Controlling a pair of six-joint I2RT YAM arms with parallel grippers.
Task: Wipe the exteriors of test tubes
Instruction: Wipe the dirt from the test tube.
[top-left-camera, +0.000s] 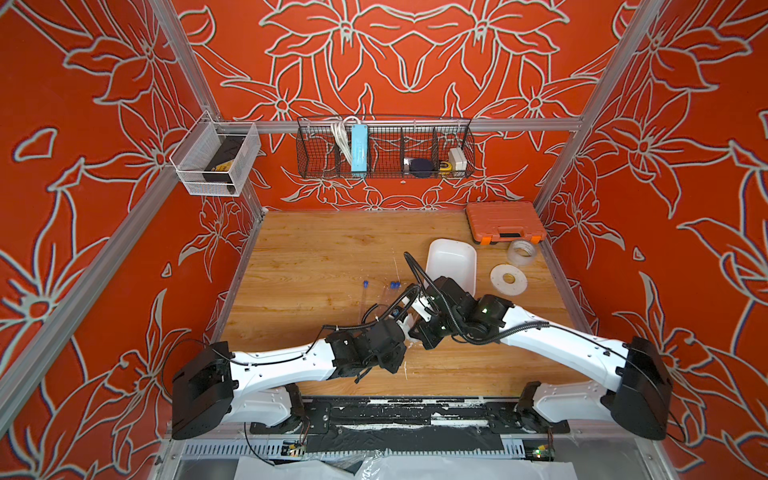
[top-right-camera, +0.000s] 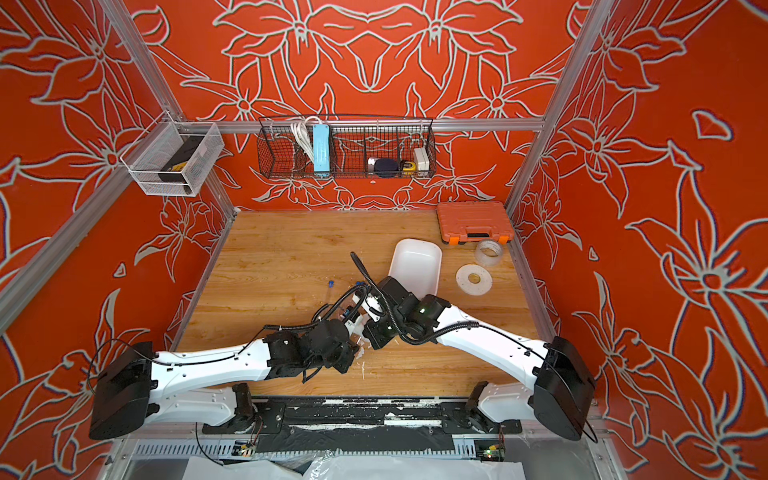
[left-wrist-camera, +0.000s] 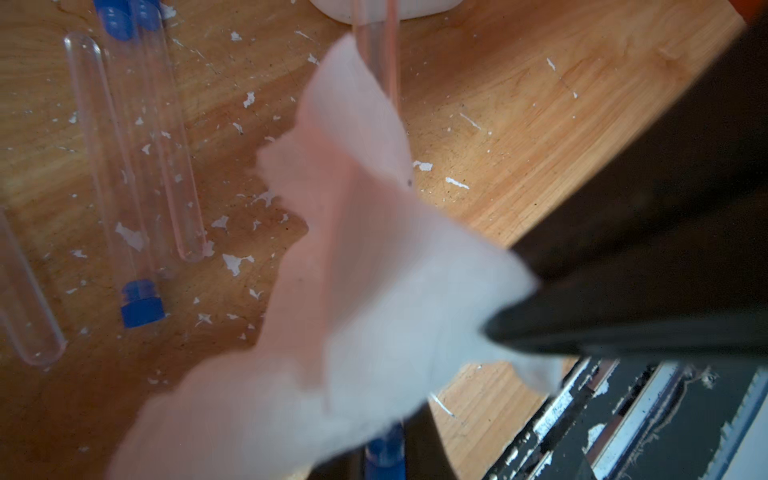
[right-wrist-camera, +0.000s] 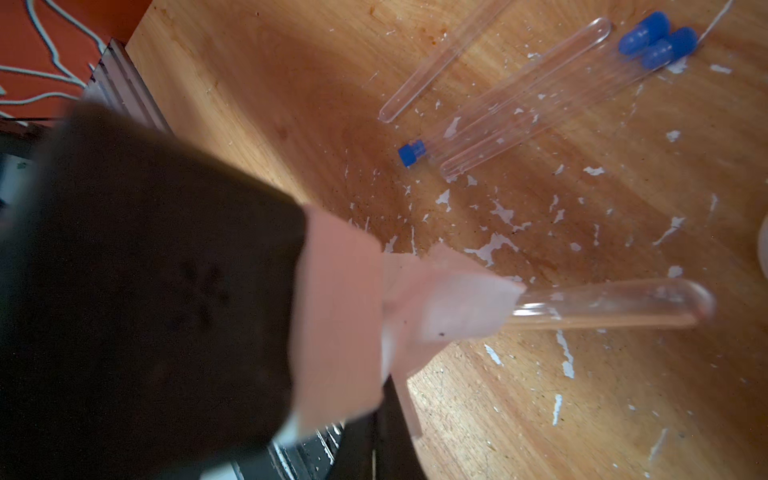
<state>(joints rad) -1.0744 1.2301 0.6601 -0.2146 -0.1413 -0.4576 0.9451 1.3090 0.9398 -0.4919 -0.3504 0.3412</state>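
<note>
A clear test tube (right-wrist-camera: 615, 307) hangs above the table, its blue cap (left-wrist-camera: 384, 455) clamped in my left gripper (left-wrist-camera: 384, 453), which is shut on it. A white tissue (left-wrist-camera: 353, 270) wraps the tube's middle, and my right gripper (right-wrist-camera: 386, 407) is shut on that tissue; the tube's round end sticks out past it. In both top views the two grippers meet over the table's middle, left gripper (top-left-camera: 402, 318) against right gripper (top-left-camera: 417, 328). Several loose test tubes (left-wrist-camera: 120, 166) with blue caps (top-left-camera: 395, 285) lie on the wood just beyond.
A white tray (top-left-camera: 451, 259) sits behind the right arm. An orange case (top-left-camera: 505, 222), a tape roll (top-left-camera: 521, 251) and a white disc (top-left-camera: 508, 279) occupy the far right. Wire baskets (top-left-camera: 386, 149) hang on the back wall. White flecks litter the wood.
</note>
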